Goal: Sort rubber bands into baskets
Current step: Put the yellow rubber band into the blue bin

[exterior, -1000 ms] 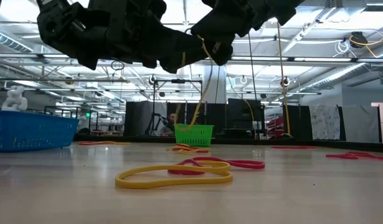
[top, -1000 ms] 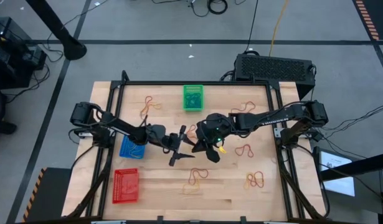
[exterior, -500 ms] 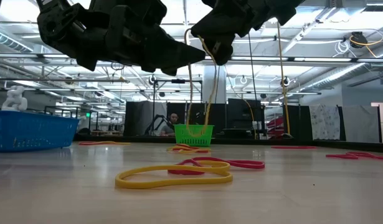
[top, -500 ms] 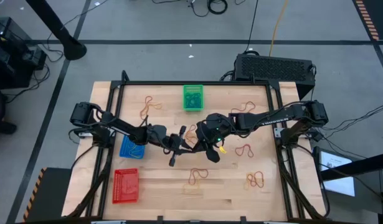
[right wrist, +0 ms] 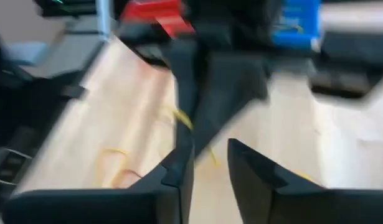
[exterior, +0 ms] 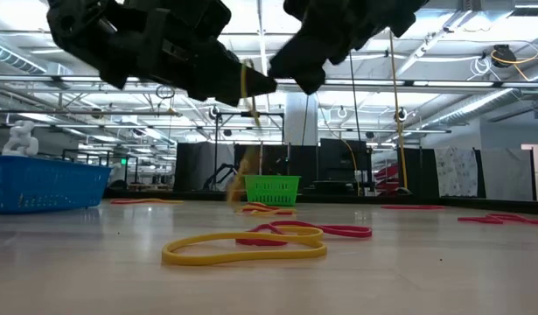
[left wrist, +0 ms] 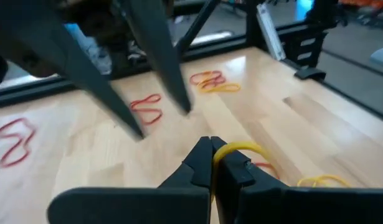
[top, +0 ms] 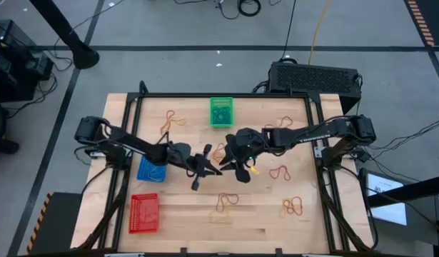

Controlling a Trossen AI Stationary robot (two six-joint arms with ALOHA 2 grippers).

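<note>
High view: a wooden table [top: 262,214] with three baskets. The green basket [top: 220,112] sits at the far edge, the blue basket [top: 150,170] and red basket [top: 143,213] at the left. The two dark arms meet mid-table, the left gripper [top: 208,168] just beside the right gripper [top: 239,170]. Loose rubber bands [top: 295,207] lie scattered across the wood, red and yellow, so I judge most of the sorting is left.

Low view: both grippers hang above the table, a yellow rubber band [exterior: 246,83] dangling from the left one. A yellow and a red band [exterior: 251,244] lie on the wood nearby.

Left wrist view: the left gripper [left wrist: 213,160] is pinched closed on the yellow band [left wrist: 240,149].

Right wrist view: the right gripper [right wrist: 208,163] shows a narrow gap between its fingers with nothing in it. This band looks handed over and not yet in a basket.
</note>
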